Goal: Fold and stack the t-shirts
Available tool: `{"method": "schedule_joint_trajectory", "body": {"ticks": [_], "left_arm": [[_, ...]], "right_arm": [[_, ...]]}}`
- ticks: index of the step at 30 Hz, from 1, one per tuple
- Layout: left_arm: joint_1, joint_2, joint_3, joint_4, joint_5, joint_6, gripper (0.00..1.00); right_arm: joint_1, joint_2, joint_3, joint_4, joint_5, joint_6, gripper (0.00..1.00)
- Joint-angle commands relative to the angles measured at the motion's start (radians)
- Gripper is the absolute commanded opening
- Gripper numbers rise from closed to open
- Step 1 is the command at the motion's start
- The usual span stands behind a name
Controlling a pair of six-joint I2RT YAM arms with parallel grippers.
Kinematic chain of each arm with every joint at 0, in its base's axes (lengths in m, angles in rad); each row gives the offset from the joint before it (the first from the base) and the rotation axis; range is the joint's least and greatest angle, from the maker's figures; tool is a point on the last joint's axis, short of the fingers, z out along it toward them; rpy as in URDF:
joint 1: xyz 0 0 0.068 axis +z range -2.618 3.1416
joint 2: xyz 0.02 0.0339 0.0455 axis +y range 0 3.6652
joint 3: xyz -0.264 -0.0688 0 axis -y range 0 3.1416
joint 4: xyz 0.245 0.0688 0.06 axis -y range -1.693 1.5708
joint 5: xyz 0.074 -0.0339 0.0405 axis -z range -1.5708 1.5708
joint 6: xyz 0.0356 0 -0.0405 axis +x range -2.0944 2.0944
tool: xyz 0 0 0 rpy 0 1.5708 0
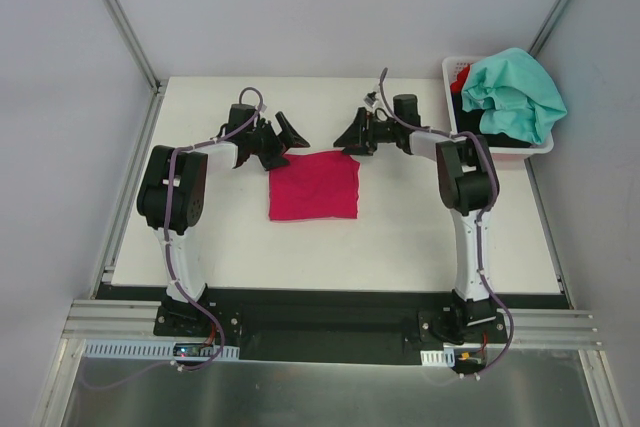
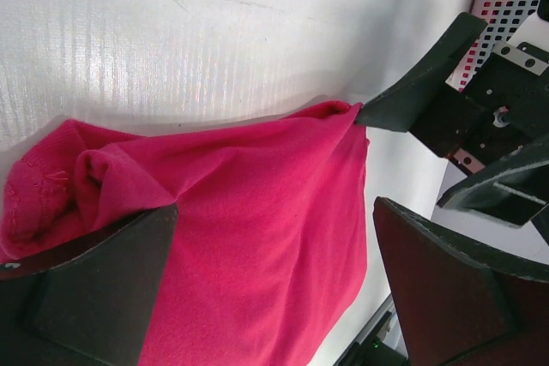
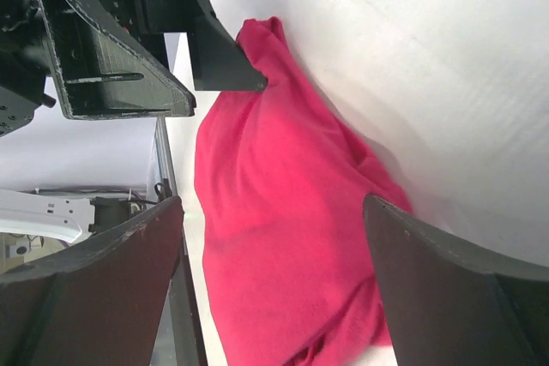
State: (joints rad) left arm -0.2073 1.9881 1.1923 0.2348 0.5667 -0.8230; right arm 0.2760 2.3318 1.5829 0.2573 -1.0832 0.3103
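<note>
A white bench occupied the centre of the enclosure. A white plastic basket stood on its far right corner, close to the right edge. Metal rails ran along the near edge. Grey walls enclosed the remaining sides.

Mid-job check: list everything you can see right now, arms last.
pink t-shirt: 1, magenta-pink, folded flat at table centre
teal t-shirt: 1, teal-mint, heaped on top of the basket
black cloth: 1, black, in the basket under the teal one
red cloth: 1, red, basket's far left corner
basket: 1, white, table's far right corner
table: 1, white
left gripper: 1, black, jaws open, pink shirt's far left corner
right gripper: 1, black, jaws open, far right corner
</note>
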Motion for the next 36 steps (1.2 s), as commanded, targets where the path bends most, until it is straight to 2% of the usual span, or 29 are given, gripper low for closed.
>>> {"method": "schedule_joint_trajectory", "body": {"ticks": [1, 5, 8, 9, 11, 16, 21, 27, 36], "left_arm": [[0.014, -0.005, -0.011, 0.006, -0.019, 0.009, 0.99], [0.014, -0.017, -0.017, 0.005, -0.025, 0.012, 0.99], [0.014, -0.034, -0.014, -0.008, -0.027, 0.015, 0.99], [0.014, -0.038, -0.008, -0.014, -0.028, 0.018, 0.99], [0.016, -0.057, 0.003, -0.041, -0.039, 0.031, 0.99], [0.02, -0.129, 0.062, -0.133, -0.103, 0.099, 0.99], [0.045, -0.156, 0.104, -0.163, -0.08, 0.084, 0.99], [0.045, -0.157, 0.095, -0.152, -0.076, 0.067, 0.99], [0.045, -0.118, 0.076, -0.088, -0.034, 0.026, 0.99]], "right_arm": [[-0.021, -0.017, 0.023, 0.043, -0.035, -0.013, 0.89], [-0.029, -0.026, 0.022, 0.043, -0.034, -0.01, 0.92], [-0.026, -0.064, 0.005, 0.043, -0.037, 0.003, 1.0], [-0.024, -0.083, -0.003, 0.043, -0.038, 0.004, 0.97], [-0.015, -0.155, -0.018, 0.036, -0.035, 0.001, 0.96], [0.014, -0.316, -0.032, -0.102, -0.021, -0.066, 0.96], [0.058, -0.454, -0.158, -0.109, 0.008, -0.074, 0.96], [0.141, -0.496, -0.315, -0.053, 0.054, -0.057, 0.96], [0.172, -0.447, -0.389, -0.006, 0.065, -0.054, 0.96]]}}
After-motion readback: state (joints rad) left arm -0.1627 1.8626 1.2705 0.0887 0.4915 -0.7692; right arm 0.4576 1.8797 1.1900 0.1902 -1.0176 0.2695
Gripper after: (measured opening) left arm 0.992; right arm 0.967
